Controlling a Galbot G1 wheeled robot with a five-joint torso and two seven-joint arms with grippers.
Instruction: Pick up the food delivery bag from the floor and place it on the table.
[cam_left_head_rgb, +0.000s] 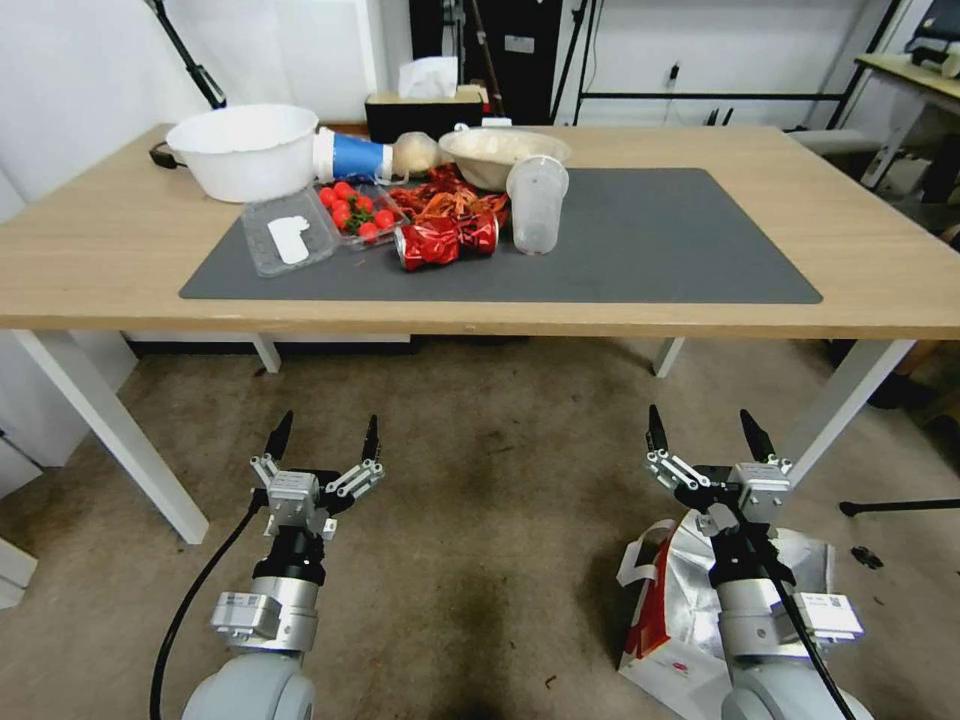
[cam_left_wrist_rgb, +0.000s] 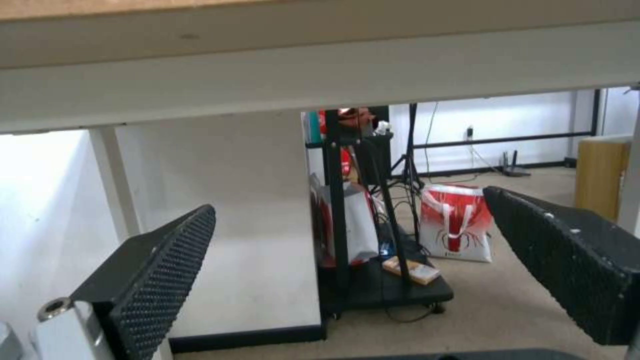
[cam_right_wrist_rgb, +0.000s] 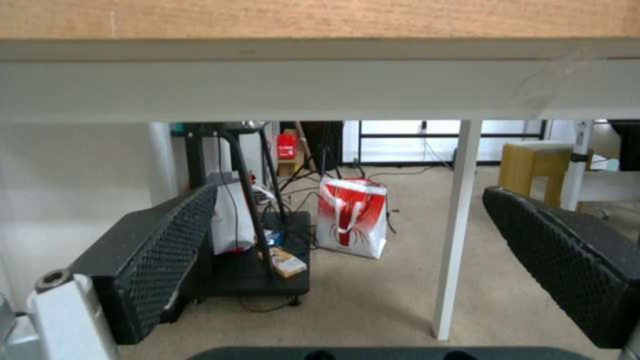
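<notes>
We find the bag (cam_left_head_rgb: 678, 610) on the floor (cam_left_head_rgb: 480, 520) at the near right, in front of the table (cam_left_head_rgb: 100, 250), lying beneath the right arm. Its silver lining and a red side panel face up, and a white loop handle sits at its left edge. The right gripper (cam_left_head_rgb: 700, 423) is held above the far end of the bag, pointing toward the table, with its fingers spread apart and nothing between them. We cannot tell whether the arm touches the bag.

The left gripper (cam_left_head_rgb: 325, 432) is held over bare floor at the near left, level with the right one, its fingers likewise apart and empty. Both wrist views confirm this: the black ribbed pads (cam_left_wrist_rgb: 167, 270) stand wide, with the underside of the table edge above them.

On the table we note a dark mat (cam_left_head_rgb: 640, 240). At its far left stand a white bowl (cam_left_head_rgb: 245, 150), a clear tray (cam_left_head_rgb: 290, 232), a box of tomatoes (cam_left_head_rgb: 355, 210), a crushed red can (cam_left_head_rgb: 445, 240), a clear cup (cam_left_head_rgb: 537, 203) and a beige bowl (cam_left_head_rgb: 500, 150). The right half of the mat is bare.

Through the wrist views, beyond the table legs, a red and white bag with a lobster print (cam_right_wrist_rgb: 351, 217) stands on the far floor beside a black cart (cam_right_wrist_rgb: 260, 260).
</notes>
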